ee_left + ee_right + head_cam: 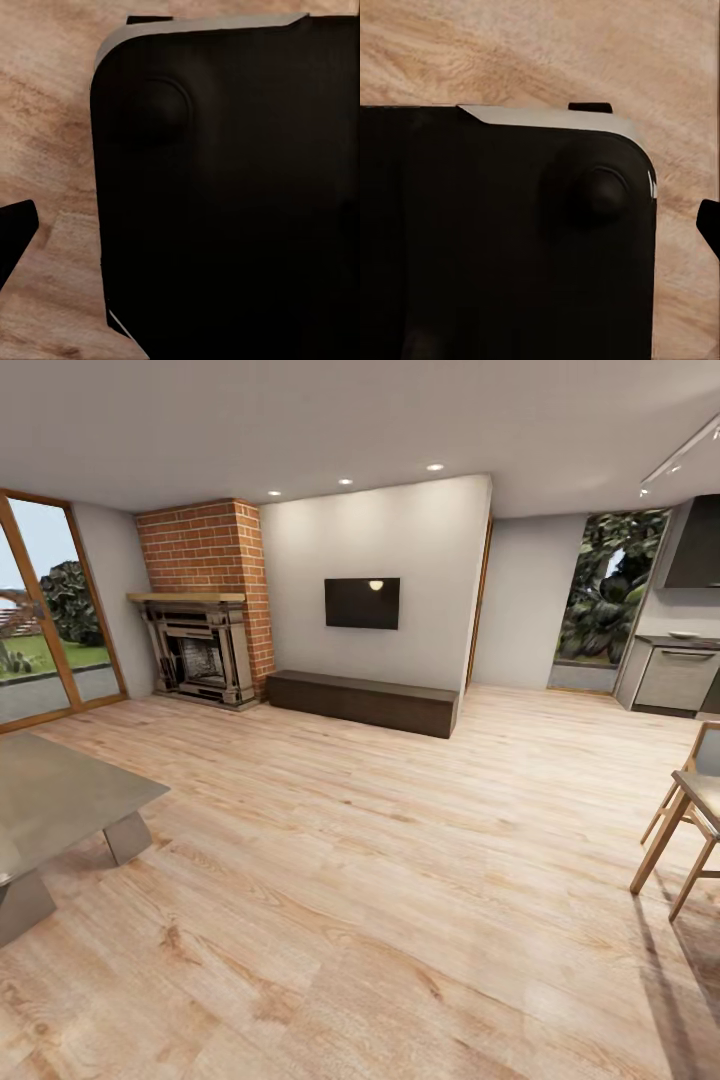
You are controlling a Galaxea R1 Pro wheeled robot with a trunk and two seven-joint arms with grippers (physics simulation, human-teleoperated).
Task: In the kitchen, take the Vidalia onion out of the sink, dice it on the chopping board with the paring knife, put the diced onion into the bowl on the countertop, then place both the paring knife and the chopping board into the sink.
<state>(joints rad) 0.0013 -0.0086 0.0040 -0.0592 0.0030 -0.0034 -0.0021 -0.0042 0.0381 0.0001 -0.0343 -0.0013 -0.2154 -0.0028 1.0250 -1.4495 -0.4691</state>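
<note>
Pincer fingertip (15, 232) over wood floor (380, 880), grey table (60, 790) left, chair (690, 810) right

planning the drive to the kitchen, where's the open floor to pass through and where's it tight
Open wood floor runs wide between the grey table on the left and the wooden chair on the right, up to the low dark bench. Tightest by the chair, before the kitchen cabinets far right.
</note>
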